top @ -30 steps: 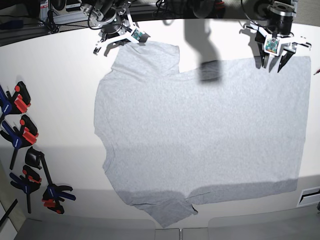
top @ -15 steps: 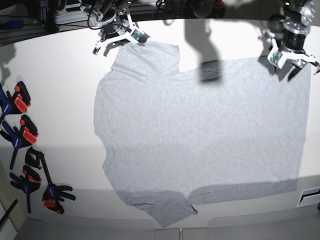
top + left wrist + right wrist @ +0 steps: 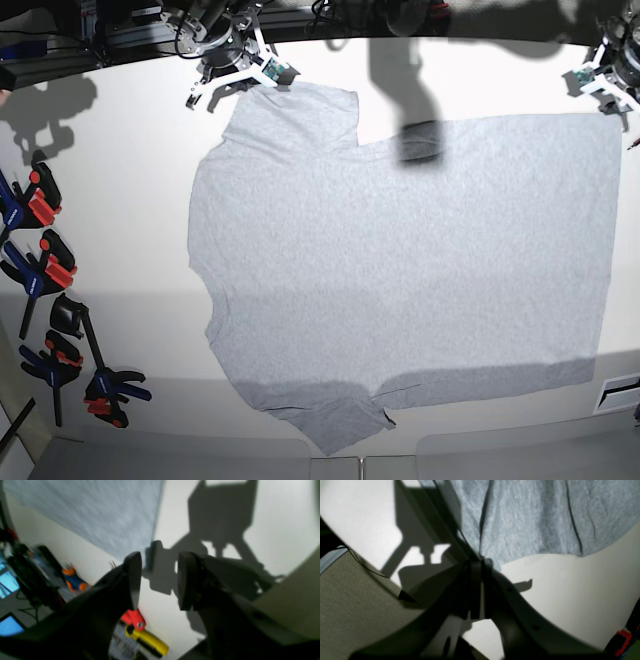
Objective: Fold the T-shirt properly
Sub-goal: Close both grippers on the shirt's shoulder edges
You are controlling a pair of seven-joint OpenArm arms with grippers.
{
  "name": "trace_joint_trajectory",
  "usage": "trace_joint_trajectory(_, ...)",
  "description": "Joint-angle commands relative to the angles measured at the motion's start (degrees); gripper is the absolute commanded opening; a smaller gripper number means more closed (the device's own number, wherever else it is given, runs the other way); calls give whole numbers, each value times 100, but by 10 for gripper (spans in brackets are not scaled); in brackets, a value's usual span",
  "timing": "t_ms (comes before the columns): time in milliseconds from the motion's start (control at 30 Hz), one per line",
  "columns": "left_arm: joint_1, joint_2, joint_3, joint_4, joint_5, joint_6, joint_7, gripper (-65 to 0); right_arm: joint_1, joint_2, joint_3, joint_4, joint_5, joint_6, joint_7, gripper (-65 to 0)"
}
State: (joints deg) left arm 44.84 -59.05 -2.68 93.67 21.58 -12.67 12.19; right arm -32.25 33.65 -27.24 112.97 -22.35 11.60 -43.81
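Change since the earlier frames: the left gripper (image 3: 610, 80), which stood over the hem corner of the T-shirt (image 3: 400, 260), has drawn back off the cloth to the table edge beyond that corner; the shirt outline is unchanged.
Left gripper: jaws apart with nothing between them; in the left wrist view its two dark, flat-faced fingers (image 3: 133, 578) frame bare table, with the shirt's corner just beyond them.
Right gripper (image 3: 477, 567): jaws together, clamped on the edge of the T-shirt sleeve; in the base view it has stayed at the sleeve tip, on the shirt's far side.
T-shirt: lies spread flat in the middle of the table (image 3: 130, 200), plain side up, collar end toward the clamps, hem toward the left gripper.
Cloth: light heather-grey knit with a fine mottled grain; soft creases run away from the pinched sleeve.
Table: smooth, matt white surface, crossed by hard shadows of the arms.
Clamps (image 3: 45, 275): black spring clamps with red and blue parts, in a row beside the table edge, well apart from the shirt's collar end.
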Motion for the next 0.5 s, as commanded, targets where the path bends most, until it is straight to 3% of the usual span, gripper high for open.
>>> trace_joint_trajectory(0, -39, -114, -61, 22, 50, 61, -13, -434, -15, 46, 17, 70, 9, -26, 31, -650)
trace_joint_trajectory(300, -184, -68, -61, -35, 48, 61, -376, -435, -15, 46, 17, 70, 7, -26, 33, -650)
trace_joint_trajectory(467, -704, 227, -61, -380, -127, 59, -374, -435, -15, 46, 17, 70, 7, -26, 33, -650)
